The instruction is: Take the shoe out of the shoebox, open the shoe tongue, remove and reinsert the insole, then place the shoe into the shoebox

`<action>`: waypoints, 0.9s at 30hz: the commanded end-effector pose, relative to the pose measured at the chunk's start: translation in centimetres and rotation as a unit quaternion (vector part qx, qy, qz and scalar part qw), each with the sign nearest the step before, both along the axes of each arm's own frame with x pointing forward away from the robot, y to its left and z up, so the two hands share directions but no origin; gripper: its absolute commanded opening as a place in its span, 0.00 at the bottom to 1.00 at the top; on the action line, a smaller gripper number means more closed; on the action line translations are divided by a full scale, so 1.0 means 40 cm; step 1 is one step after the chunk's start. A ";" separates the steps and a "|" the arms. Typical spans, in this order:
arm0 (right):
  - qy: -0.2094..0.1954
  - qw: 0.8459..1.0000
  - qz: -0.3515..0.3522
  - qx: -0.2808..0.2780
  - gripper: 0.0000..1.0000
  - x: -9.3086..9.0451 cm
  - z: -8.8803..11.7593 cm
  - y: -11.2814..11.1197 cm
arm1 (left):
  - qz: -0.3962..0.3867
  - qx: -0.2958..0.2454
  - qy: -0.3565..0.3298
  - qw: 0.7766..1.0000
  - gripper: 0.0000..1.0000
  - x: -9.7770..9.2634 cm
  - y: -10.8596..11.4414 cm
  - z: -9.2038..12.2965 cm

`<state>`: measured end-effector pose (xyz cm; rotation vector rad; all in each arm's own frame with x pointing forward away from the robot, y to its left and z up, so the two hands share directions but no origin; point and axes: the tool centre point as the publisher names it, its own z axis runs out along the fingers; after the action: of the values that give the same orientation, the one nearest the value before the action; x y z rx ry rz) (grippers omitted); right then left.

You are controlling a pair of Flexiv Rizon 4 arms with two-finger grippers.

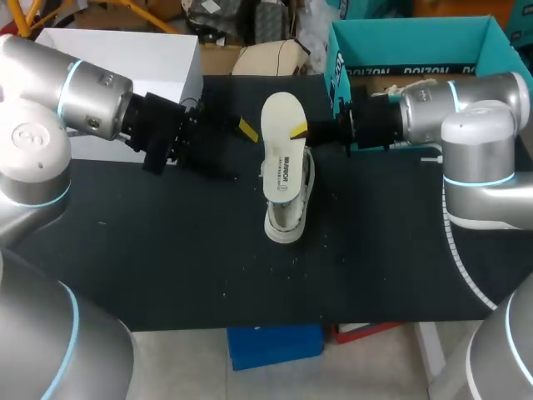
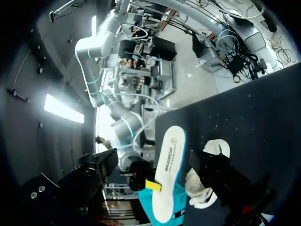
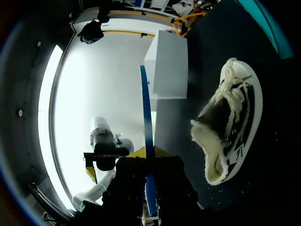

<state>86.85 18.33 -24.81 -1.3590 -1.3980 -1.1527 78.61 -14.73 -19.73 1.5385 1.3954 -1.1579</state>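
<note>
Right gripper (image 1: 301, 131) pinches the insole (image 1: 281, 142) by one long edge and holds it in the air over the shoe (image 1: 286, 220), which rests on the bench (image 1: 166, 250) in front of the teal shoebox (image 1: 400, 37). Left gripper (image 1: 243, 129) sits spread just beside the insole's other edge. We judge the insole light, thin and floppy, so we grip it at the rim, while the shoe looks soft and fleecy with a stiffer sole, best taken at the heel collar. We count one shoe, one insole, one shoebox, one white box (image 1: 125, 50).
</note>
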 end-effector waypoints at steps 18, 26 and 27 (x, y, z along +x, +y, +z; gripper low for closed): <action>0.000 1.000 -0.001 -0.001 0.00 0.000 0.000 0.003 | 0.118 -0.237 0.006 0.964 1.00 0.028 0.125 -0.150; 0.000 1.000 -0.001 -0.001 0.00 0.000 0.000 0.003 | 0.118 -0.210 -0.006 0.971 1.00 0.050 0.096 -0.162; 0.000 1.000 -0.001 -0.001 0.00 0.000 0.000 0.003 | 0.119 -0.205 -0.009 0.972 1.00 0.055 0.091 -0.165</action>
<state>86.85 18.33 -24.80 -1.3589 -1.3981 -1.1527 80.21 -10.51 -26.49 1.0442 1.1879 -1.1963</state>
